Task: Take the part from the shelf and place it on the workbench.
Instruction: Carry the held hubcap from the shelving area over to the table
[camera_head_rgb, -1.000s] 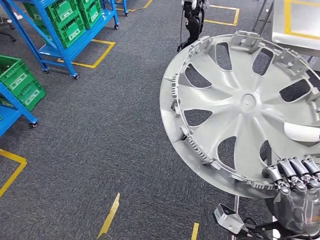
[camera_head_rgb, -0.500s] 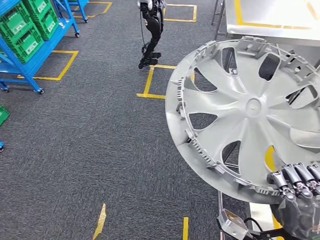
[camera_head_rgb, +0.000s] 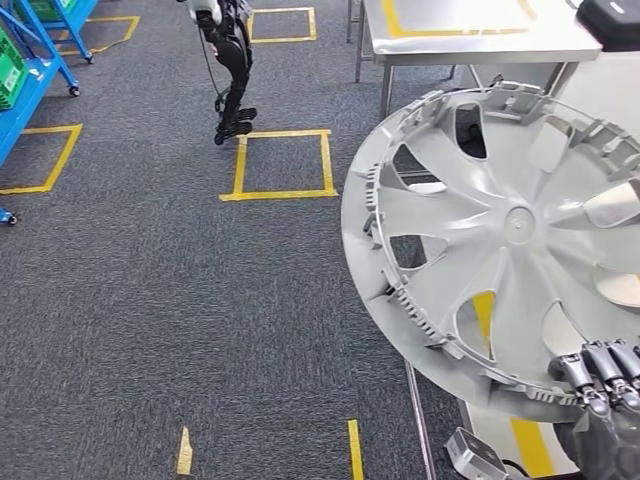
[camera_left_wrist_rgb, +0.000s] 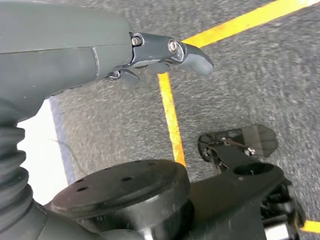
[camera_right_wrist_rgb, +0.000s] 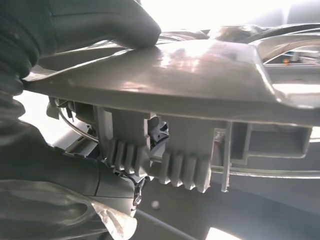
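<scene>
Left hand (camera_left_wrist_rgb: 113, 55): hangs over grey carpet (camera_head_rgb: 151, 300) crossed by yellow tape lines (camera_head_rgb: 279, 160); fingers extended, nothing in them. Further off, ahead and to that side: blue shelf rack (camera_head_rgb: 30, 70), then a second dark legged robot (camera_head_rgb: 226, 60) standing at a taped square. Right hand (camera_head_rgb: 604, 400): grips the lower rim of the part, a large silver wheel cover (camera_head_rgb: 513, 260), held tilted, ribbed inner face toward the camera. Thumb (camera_right_wrist_rgb: 113, 25) presses one face; fingers (camera_head_rgb: 596, 365) hook over the edge. Beyond the cover: steel workbench (camera_head_rgb: 453, 40), cover not on it.
</scene>
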